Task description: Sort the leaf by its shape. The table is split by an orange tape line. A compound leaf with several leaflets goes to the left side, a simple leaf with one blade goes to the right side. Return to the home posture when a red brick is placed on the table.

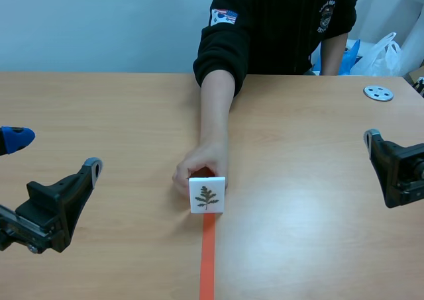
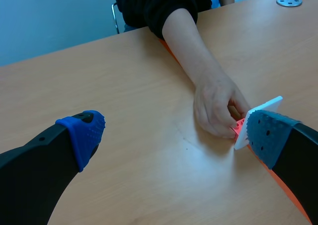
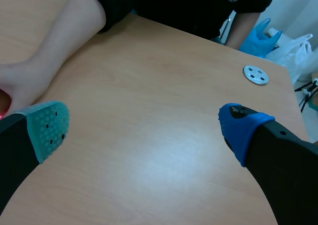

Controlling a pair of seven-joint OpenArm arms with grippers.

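A white card (image 1: 207,195) printed with a dark leaf of several lobes or leaflets stands upright at the far end of the orange tape line (image 1: 207,260). A person's hand (image 1: 199,167) holds it from behind. A small red piece (image 2: 239,127) shows between the hand's fingers and the card (image 2: 263,107); what it is I cannot tell. My left gripper (image 1: 56,153) is open, low at the left, well apart from the card. In the left wrist view the card sits beside the right pad (image 2: 268,135). My right gripper (image 3: 144,128) is open at the table's right, with nothing between its fingers.
The person sits across the table, forearm (image 1: 217,108) stretched down the middle. A round metal disc (image 1: 378,93) lies at the far right of the table. Plastic bags (image 1: 381,51) sit beyond the table's far right edge.
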